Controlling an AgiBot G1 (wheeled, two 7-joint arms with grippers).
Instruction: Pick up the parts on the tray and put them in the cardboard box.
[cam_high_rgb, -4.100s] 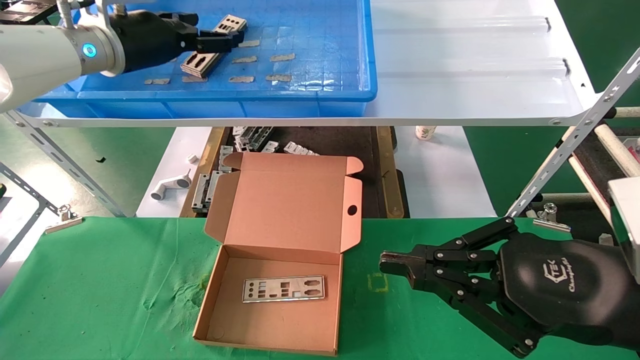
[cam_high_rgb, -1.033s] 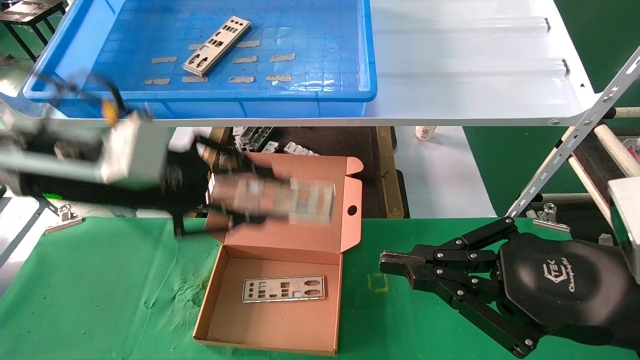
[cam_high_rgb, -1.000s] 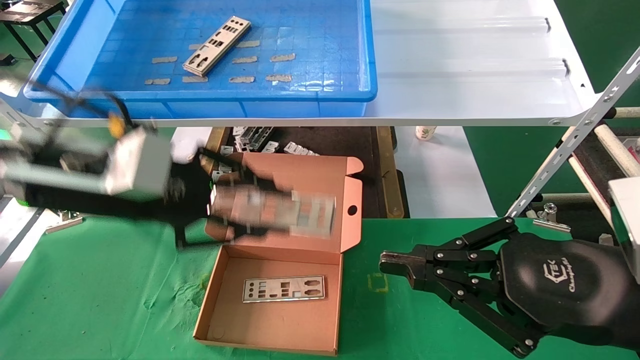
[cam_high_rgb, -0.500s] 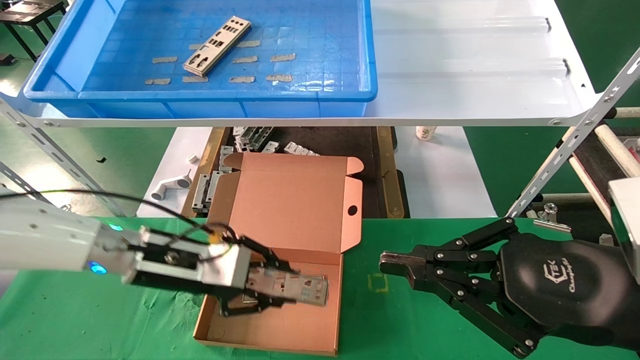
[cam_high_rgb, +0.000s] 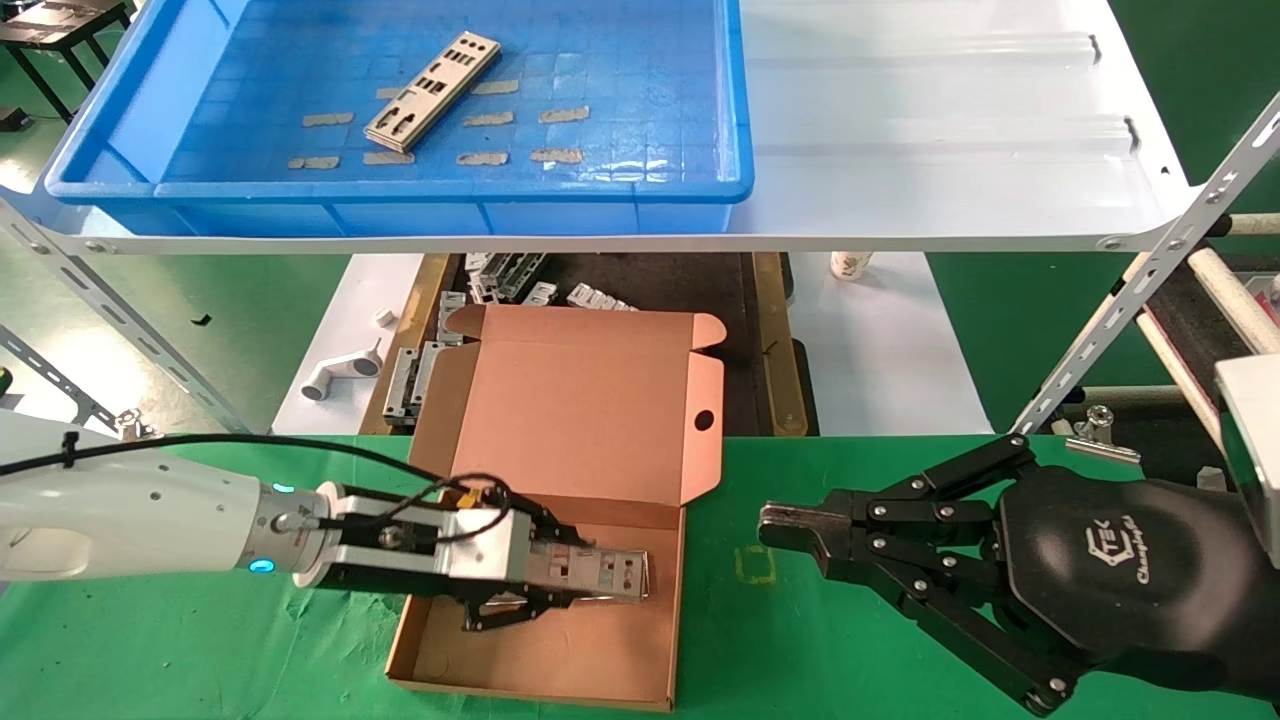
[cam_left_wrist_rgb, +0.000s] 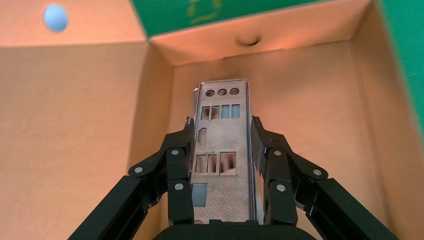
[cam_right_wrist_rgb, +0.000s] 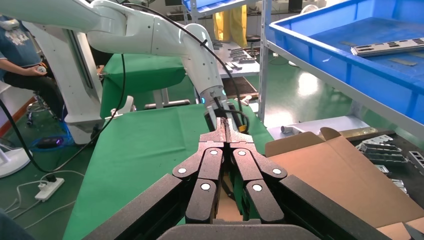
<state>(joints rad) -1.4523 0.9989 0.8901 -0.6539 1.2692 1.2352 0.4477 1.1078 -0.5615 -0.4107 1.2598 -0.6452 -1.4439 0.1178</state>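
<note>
Left tool (cam_high_rgb: 560, 585) clamped low, right tool (cam_high_rgb: 790, 528) pinched

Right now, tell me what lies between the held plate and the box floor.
The left gripper holds a thin punched silver metal plate inside the open brown cardboard box. Another plate already lies on the floor, apparently directly beneath; the view hides it. Nothing else intervenes.

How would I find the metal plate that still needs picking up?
Look at the blue tray on the white shelf. One silver plate lies slanted on its floor among tan tape scraps. It alone is shiny with holes.
</note>
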